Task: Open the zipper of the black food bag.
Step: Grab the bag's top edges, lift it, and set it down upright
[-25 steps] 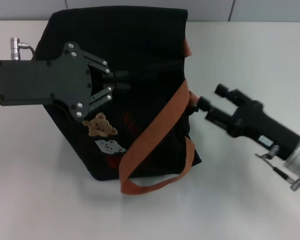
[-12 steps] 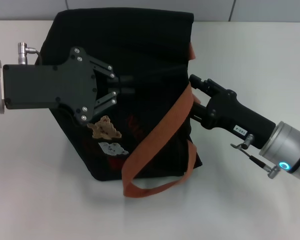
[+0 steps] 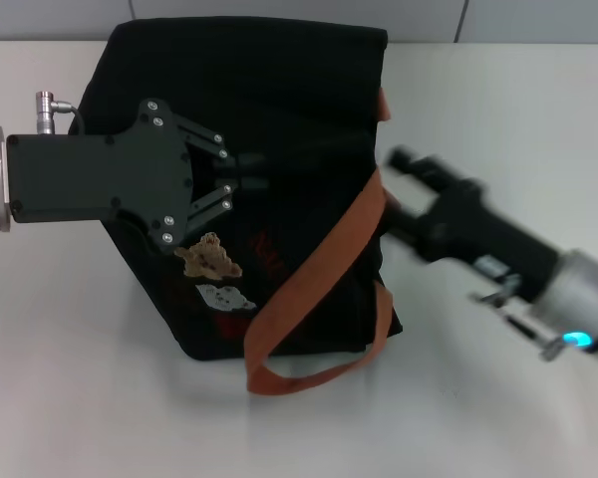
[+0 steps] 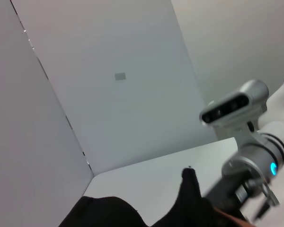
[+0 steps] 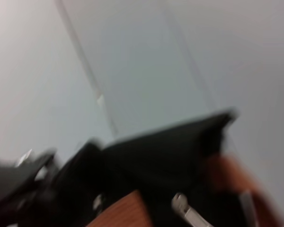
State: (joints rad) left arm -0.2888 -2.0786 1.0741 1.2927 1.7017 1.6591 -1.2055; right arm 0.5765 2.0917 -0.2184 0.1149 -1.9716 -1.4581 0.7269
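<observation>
The black food bag [image 3: 279,110] lies on the white table, with orange-brown straps [image 3: 319,261] and a tan bear patch [image 3: 209,257] above a white one [image 3: 224,297]. My left gripper [image 3: 247,171] reaches in from the left, shut on a pinch of the bag's top fabric. My right gripper [image 3: 399,191], blurred by motion, stands open at the bag's right side beside the strap. The zipper line is not clear in the head view. In the right wrist view a small silver piece [image 5: 183,209], likely the zipper pull, shows on the bag [image 5: 161,161] beside the strap [image 5: 118,213].
The white table [image 3: 498,398] extends around the bag, with a grey wall panel behind it [image 4: 132,94]. The left wrist view shows the right arm with its blue light [image 4: 273,168] and raised black fabric [image 4: 189,189].
The right gripper came in from the right to the bag's right side and is still moving. The left gripper and the bag shifted slightly right, then held.
</observation>
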